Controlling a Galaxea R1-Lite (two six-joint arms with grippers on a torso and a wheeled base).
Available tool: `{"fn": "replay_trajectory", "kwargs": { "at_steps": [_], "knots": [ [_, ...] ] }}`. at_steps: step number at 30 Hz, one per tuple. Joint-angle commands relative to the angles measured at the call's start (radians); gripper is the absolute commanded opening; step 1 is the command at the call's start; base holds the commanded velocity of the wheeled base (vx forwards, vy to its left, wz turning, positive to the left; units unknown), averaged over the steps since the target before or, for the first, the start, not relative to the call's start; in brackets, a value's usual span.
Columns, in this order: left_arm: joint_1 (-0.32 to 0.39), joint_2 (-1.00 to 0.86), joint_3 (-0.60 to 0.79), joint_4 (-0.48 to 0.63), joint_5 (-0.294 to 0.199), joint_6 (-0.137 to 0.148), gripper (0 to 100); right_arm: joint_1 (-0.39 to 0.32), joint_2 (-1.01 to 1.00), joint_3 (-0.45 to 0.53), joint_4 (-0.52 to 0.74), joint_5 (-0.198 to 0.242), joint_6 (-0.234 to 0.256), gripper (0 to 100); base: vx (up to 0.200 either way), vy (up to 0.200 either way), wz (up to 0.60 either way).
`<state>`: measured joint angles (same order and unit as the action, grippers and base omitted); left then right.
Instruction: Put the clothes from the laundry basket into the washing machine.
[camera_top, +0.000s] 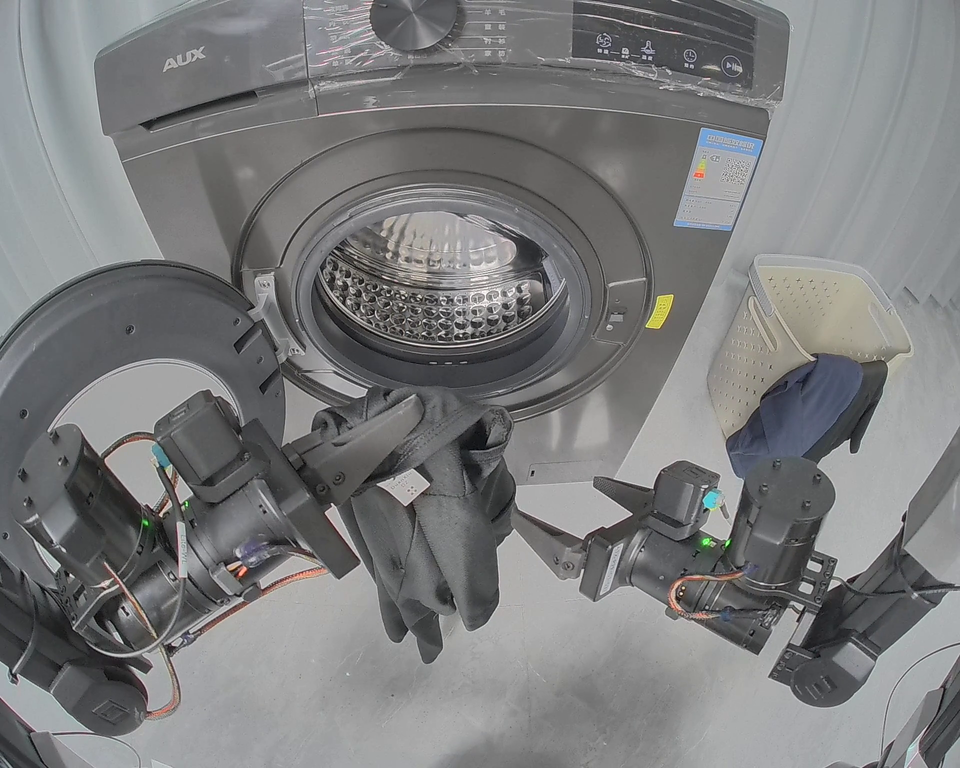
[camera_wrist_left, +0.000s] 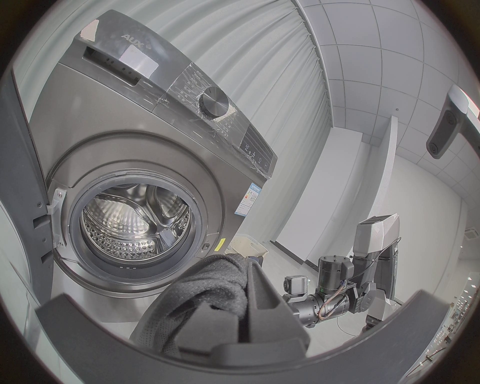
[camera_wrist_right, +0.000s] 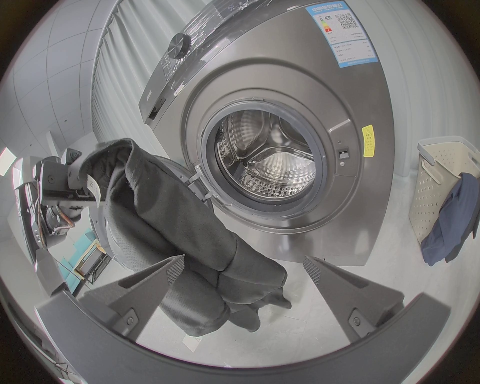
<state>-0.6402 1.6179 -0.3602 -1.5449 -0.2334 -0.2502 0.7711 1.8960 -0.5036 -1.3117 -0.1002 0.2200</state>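
door (camera_top: 120, 330): left edge of the head view; swung wide open on its hinge. The left arm crosses in front of its lower part.
left gripper (camera_top: 395, 425): lower left of centre; clenched on the garment, fingers pinching its top fold.
garment (camera_top: 450, 540): dark grey; centre, lower half of the frame. It hangs from the left fingers, outside the washer, below the drum mouth. Its top fold overlaps the lower rim of the opening. A white tag (camera_top: 405, 488) shows just under the fingers.
washer (camera_top: 200, 190): grey front-loader filling the upper centre.
dial (camera_top: 413, 20): top centre of the control panel, under clear film.
drum (camera_top: 440, 280): centre; mouth open, perforated steel wall in view. Only the hanging garment lies across the path to it, at the lower rim.
right gripper (camera_top: 557, 502): lower right of centre; released, fingers spread wide with nothing between them, aimed toward the garment. One fingertip is just beside the cloth; contact cannot be determined.
stickers (camera_top: 718, 180): one blue, upper right of the washer front; one yellow, beside the door latch.
basket (camera_top: 800, 300): cream, perforated; right of the frame, on the floor (camera_top: 620, 690) beside the washer.
blue garment (camera_top: 800, 410): draped over the basket's front rim, hanging down outside it, behind the right arm.
curtain (camera_top: 880, 130): pale; behind washer and basket.
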Motion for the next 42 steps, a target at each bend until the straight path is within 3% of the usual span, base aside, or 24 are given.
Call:
{"fn": "replay_trajectory", "kwargs": {
  "at_steps": [1,7,14,19,26,32,40,42],
  "knots": [
    [-0.001,-0.001,0.003,-0.001,0.0,0.0,0,-0.001,0.069,-0.052,-0.014,-0.001,-0.004,100,0.0,0.0,0.0],
    [-0.001,-0.001,0.006,-0.001,0.0,-0.007,0,0.025,0.126,-0.116,-0.02,-0.003,-0.004,100,0.0,0.0,0.0],
    [0.007,0.014,-0.003,-0.003,0.003,-0.026,0,0.129,0.144,-0.093,-0.046,-0.003,-0.002,100,0.0,0.0,0.0],
    [0.007,0.016,-0.005,-0.001,0.003,-0.027,0,0.154,0.152,-0.073,-0.057,-0.003,-0.002,100,0.0,0.0,0.0],
    [0.005,0.007,-0.002,-0.001,0.003,-0.027,0,0.094,0.146,-0.065,-0.057,-0.006,-0.005,100,0.0,0.0,0.0],
    [-0.001,0.002,0.003,-0.001,0.003,-0.026,0,0.01,0.143,-0.072,-0.077,0.002,-0.056,100,0.0,0.0,0.0],
    [-0.001,0.0,0.004,-0.003,0.002,-0.026,0,-0.006,0.161,-0.11,-0.081,0.025,-0.079,100,0.0,0.0,0.0],
    [-0.001,0.0,0.006,-0.003,0.002,-0.026,0,0.002,0.164,-0.113,-0.083,0.048,-0.079,100,0.0,0.0,0.0]
  ]
}}
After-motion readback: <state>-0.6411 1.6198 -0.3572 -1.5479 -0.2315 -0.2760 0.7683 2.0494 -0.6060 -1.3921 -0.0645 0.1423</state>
